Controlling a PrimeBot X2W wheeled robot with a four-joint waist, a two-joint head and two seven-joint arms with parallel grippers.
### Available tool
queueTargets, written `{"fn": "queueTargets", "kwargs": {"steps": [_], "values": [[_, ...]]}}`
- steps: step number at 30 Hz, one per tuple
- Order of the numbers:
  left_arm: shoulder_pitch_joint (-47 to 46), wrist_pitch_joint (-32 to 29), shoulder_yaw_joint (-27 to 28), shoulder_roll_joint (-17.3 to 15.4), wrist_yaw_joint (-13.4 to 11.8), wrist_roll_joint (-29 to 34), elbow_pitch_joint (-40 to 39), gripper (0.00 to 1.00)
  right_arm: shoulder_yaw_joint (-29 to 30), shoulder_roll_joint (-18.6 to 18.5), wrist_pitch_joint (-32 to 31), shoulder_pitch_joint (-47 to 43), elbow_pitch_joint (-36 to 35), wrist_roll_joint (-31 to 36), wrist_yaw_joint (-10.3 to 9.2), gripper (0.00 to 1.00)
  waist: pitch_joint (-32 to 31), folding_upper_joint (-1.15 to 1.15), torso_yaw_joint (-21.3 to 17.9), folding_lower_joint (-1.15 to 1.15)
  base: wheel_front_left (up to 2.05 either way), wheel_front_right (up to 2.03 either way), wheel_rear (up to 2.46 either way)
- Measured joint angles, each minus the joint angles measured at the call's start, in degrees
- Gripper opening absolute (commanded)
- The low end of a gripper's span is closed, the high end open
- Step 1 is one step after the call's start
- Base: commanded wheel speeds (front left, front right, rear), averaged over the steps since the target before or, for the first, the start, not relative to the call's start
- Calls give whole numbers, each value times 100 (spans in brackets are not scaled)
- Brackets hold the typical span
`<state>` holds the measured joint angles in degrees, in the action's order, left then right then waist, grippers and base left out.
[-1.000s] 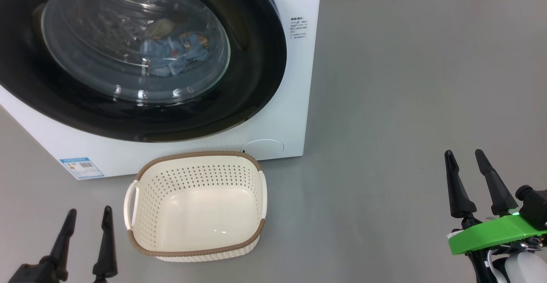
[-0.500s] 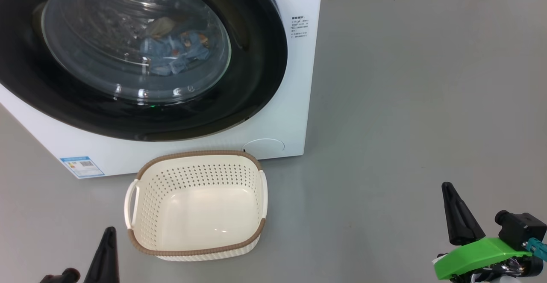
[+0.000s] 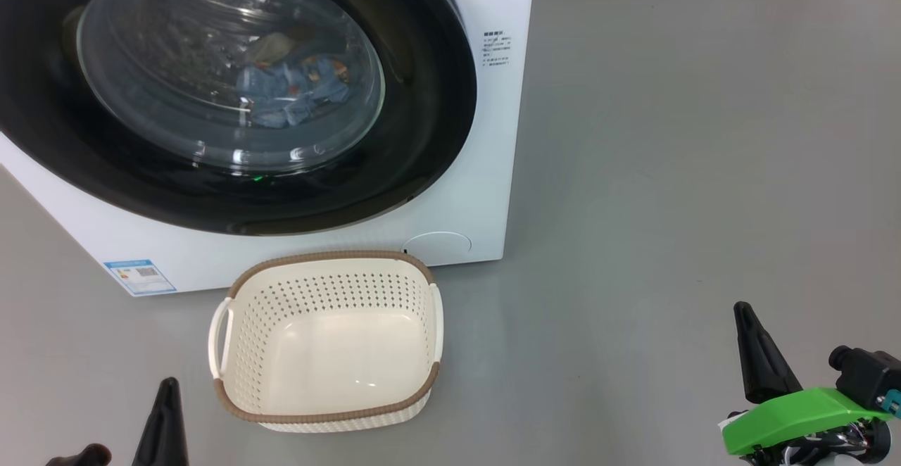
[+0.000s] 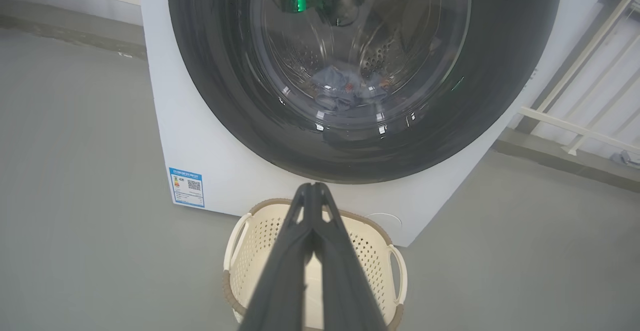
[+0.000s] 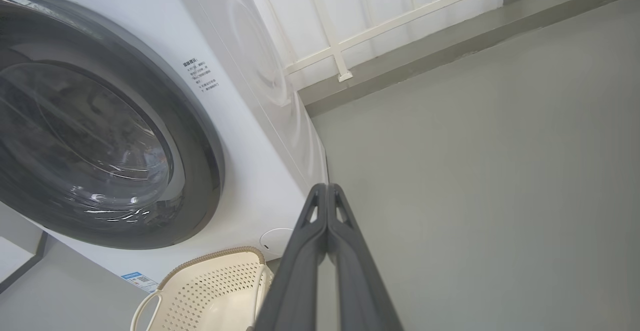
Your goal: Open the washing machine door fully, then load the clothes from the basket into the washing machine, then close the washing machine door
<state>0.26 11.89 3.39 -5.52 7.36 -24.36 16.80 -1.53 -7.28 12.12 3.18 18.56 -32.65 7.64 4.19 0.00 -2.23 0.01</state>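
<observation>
The white washing machine [image 3: 486, 135] stands with its black-rimmed door [image 3: 422, 100] closed flat against the front. Through the glass I see the light-blue clothes [image 3: 292, 93] lying in the drum, also visible as clothes [image 4: 345, 88] in the left wrist view. The cream basket [image 3: 327, 290] sits on the floor before the machine with nothing in it. My left gripper [image 3: 163, 420] is low at the basket's left, shut with nothing held; its fingertips [image 4: 312, 188] meet. My right gripper [image 3: 757, 353] hovers far right over bare floor, shut, with its fingers [image 5: 327, 206] pressed together.
Grey floor [image 3: 669, 170] spreads wide to the machine's right. A white railing [image 5: 400, 18] and a low kerb run behind the machine. A blue label sticker [image 3: 139, 276] marks the machine's lower left corner.
Both grippers have gone from open to shut and have sunk toward the bottom edge of the head view. The head camera has shifted slightly.
</observation>
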Motion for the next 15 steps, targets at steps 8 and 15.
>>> {"fn": "queueTargets", "kwargs": {"steps": [8,15], "values": [[-5,-138,5,29,0,-514,-1,0,38,36,-112,0,-13,-420,0,0,-29,0,16,0,0,0,0],[-9,-247,13,48,0,-935,-2,0,113,64,-245,1,-34,-816,0,0,-55,0,30,-1,0,0,0]]}}
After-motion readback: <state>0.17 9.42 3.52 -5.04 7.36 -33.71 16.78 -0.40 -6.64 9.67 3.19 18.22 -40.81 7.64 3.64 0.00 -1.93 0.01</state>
